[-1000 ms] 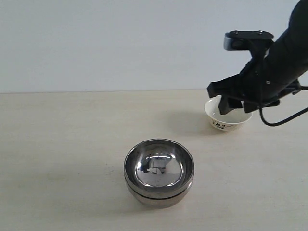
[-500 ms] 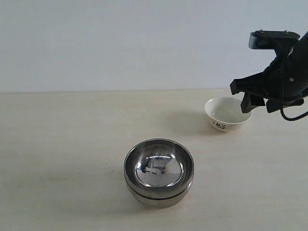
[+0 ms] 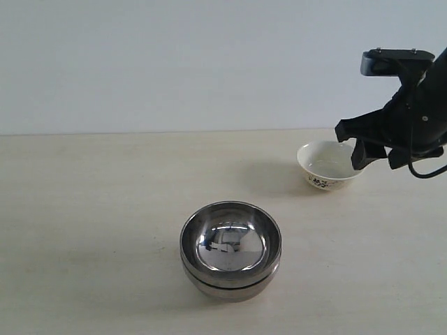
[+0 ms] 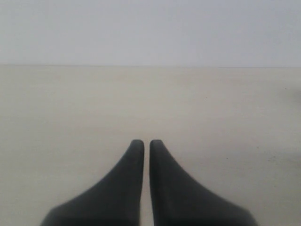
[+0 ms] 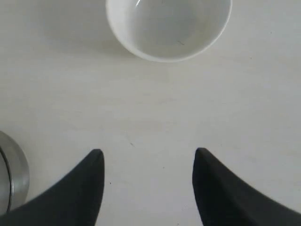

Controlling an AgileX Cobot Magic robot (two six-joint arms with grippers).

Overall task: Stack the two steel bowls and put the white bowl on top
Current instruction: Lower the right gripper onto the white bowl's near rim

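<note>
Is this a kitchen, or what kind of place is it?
Probably a robot test bench, not a kitchen: a bare pale table against a blank wall, a black robot arm, and only stacked steel bowls and a white bowl laid out.

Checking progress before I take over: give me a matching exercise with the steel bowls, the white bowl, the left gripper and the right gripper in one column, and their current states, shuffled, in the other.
Things
1. steel bowls
2. white bowl
3. left gripper
4. right gripper

States
A. open, holding nothing
B. nested one inside the other
C. shut, over bare table
D. upright and empty, standing on its own

Pairs: 1-B, 2-D, 3-C, 4-A
</note>
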